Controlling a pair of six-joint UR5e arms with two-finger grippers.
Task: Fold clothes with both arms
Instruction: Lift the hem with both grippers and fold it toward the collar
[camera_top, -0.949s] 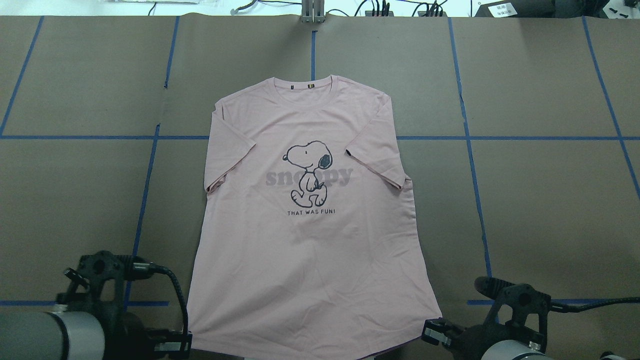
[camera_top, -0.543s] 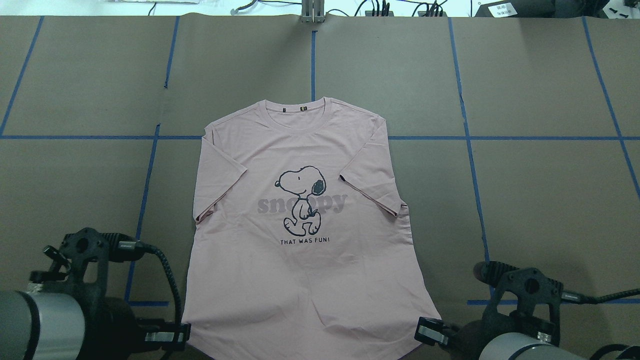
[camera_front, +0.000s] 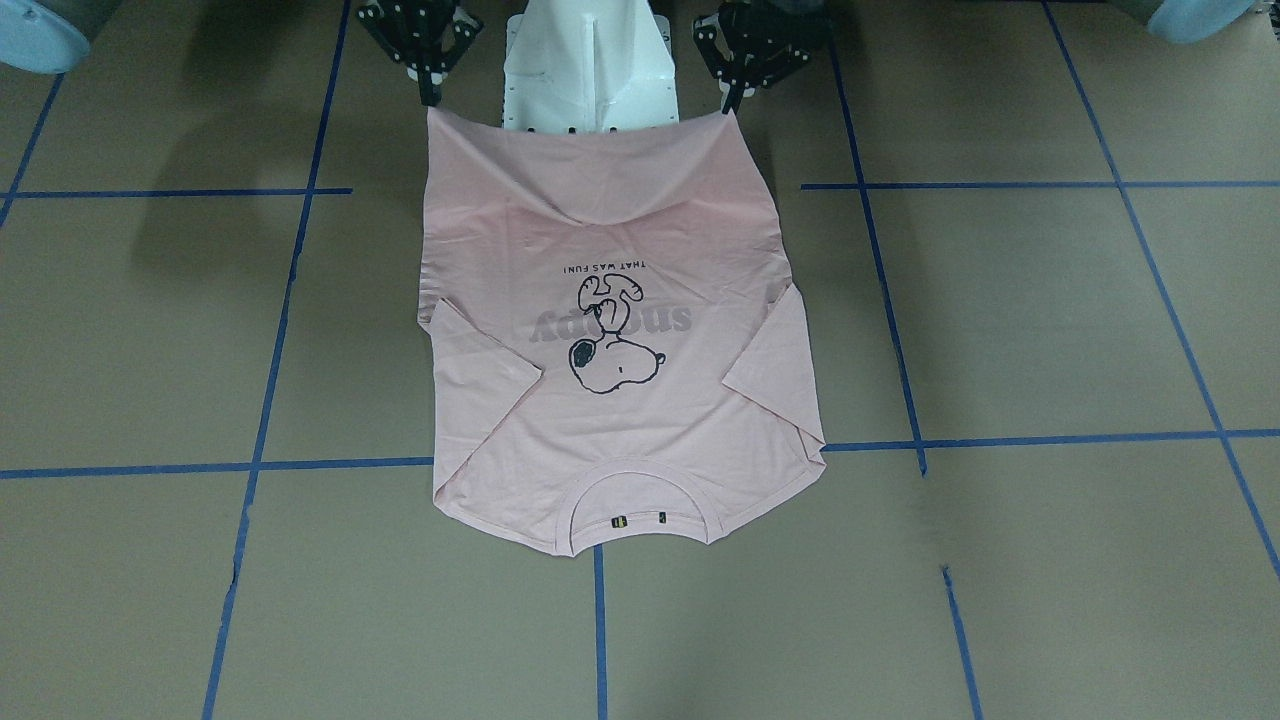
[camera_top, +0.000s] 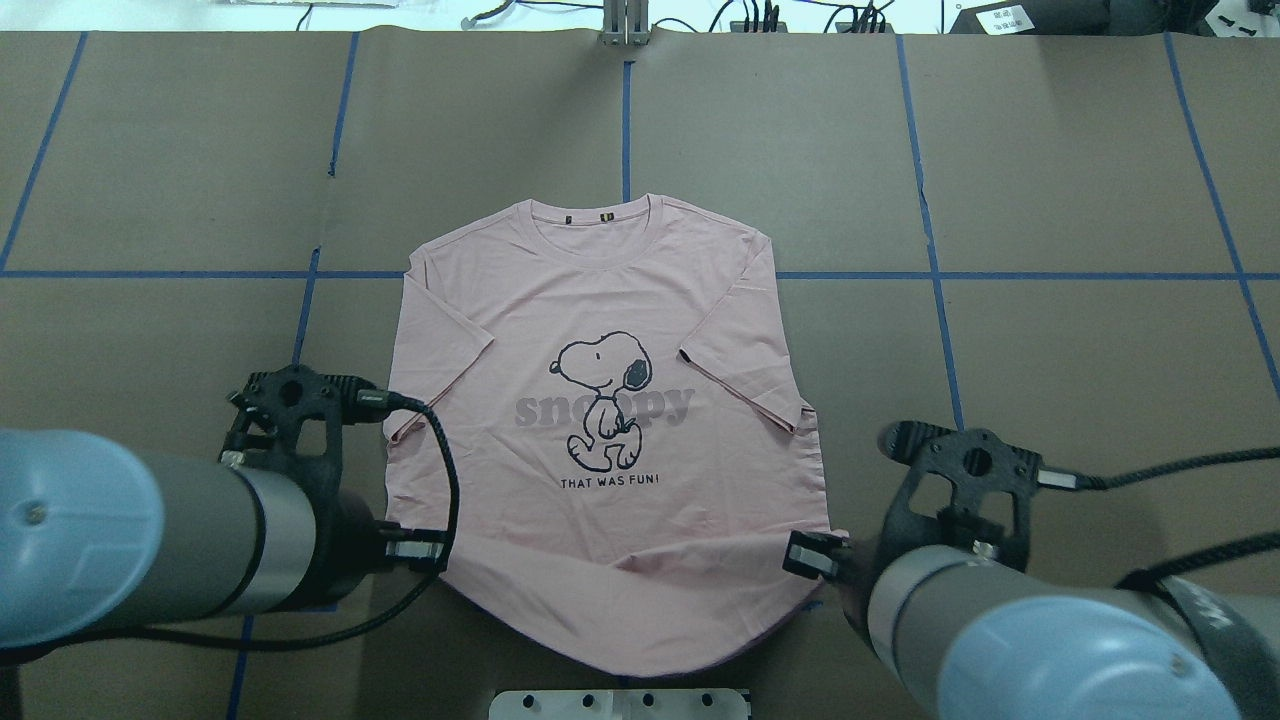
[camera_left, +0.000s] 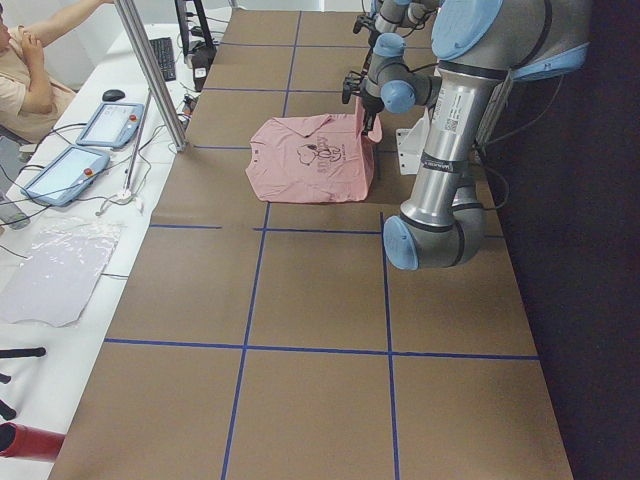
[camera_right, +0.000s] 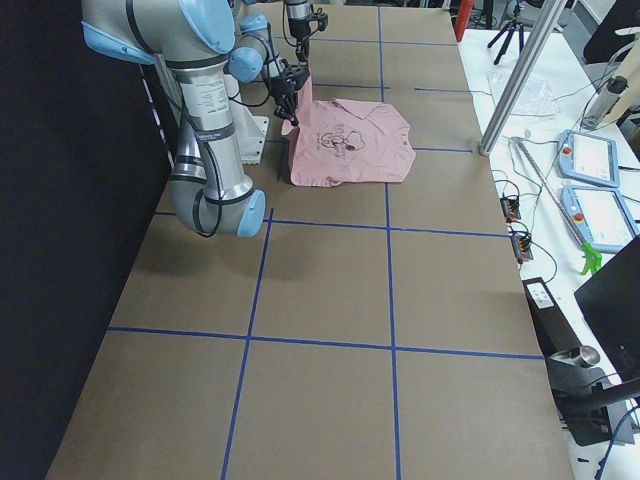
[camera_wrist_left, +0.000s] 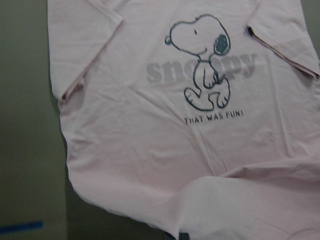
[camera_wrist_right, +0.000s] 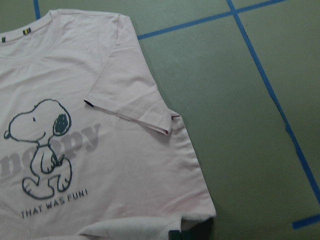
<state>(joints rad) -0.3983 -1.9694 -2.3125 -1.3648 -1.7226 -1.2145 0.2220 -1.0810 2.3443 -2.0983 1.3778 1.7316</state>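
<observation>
Centre of brown-papered table (camera_top: 1050, 350): pink T-shirt (camera_top: 610, 540), print side up, collar away from robot; black-outline Snoopy (camera_top: 603, 400) over grey "snoopy", caption "THAT WAS FUN!" beneath. Left gripper (camera_top: 425, 552) clamped on left hem corner, right gripper (camera_top: 805, 556) on right hem corner; hem held raised off table, one arm flanking each side
</observation>
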